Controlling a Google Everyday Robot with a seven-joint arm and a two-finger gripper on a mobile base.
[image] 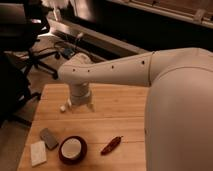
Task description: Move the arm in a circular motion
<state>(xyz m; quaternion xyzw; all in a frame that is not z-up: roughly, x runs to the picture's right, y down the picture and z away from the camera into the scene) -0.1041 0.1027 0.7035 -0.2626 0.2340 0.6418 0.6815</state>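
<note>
The arm (pixel 150 75) is large, glossy and white, with small dark screw holes. It reaches from the right side leftward over the wooden table (pixel 115 120). Its last segment bends down, and the short white gripper (pixel 80 104) hangs well above the table's far left part. A small white object (pixel 64 107) lies on the table right beside the gripper's left side. Nothing shows inside the gripper.
On the near left of the table lie a white sponge (pixel 38 152), a grey block (pixel 49 138), a dark red bowl (pixel 72 149) and a red chili pepper (pixel 111 145). A black office chair (pixel 30 45) and a dark counter stand behind the table.
</note>
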